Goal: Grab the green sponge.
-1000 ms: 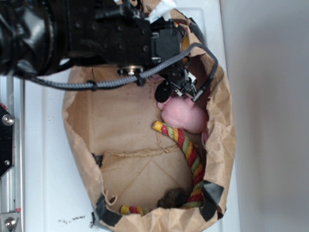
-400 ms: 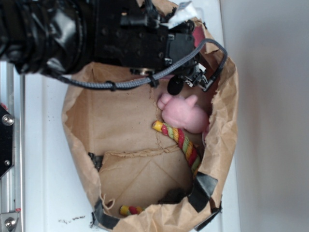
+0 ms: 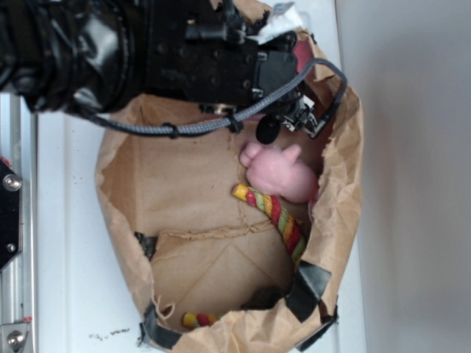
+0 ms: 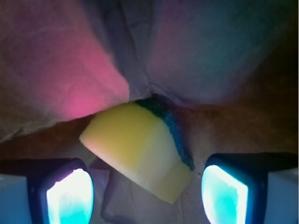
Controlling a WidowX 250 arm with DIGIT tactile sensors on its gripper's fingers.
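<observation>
The green sponge (image 4: 140,149), a yellow foam block with a thin dark green scouring layer along its right edge, lies tilted on brown paper in the wrist view, its far end tucked under a fold of paper that glows pink on the left. It sits between the two fingers (image 4: 70,196) of the claw (image 4: 147,196), which stand wide apart at the lower left and lower right of that view, neither one touching the foam; the claw is spread open and has hold of nothing. In the exterior view the sponge is hidden, and the claw (image 3: 294,118) reaches into the far right corner of a crumpled brown paper bag (image 3: 118,184) lying open on a white tabletop (image 3: 66,235). The black robot arm (image 3: 110,51) crosses the far rim of the bag, with a grey braided cable (image 3: 169,129) looping beneath it. Just near of the claw, inside the bag, lies a pink plush pig (image 3: 280,173). A red, yellow and green striped rope (image 3: 276,217) runs from beside the pig toward the bag's near right side, and a short piece of it shows again at the near rim. Black tape (image 3: 309,283) patches the bag's near edge. A metal rail (image 3: 15,220) with bolts runs along the left side of the tabletop.
</observation>
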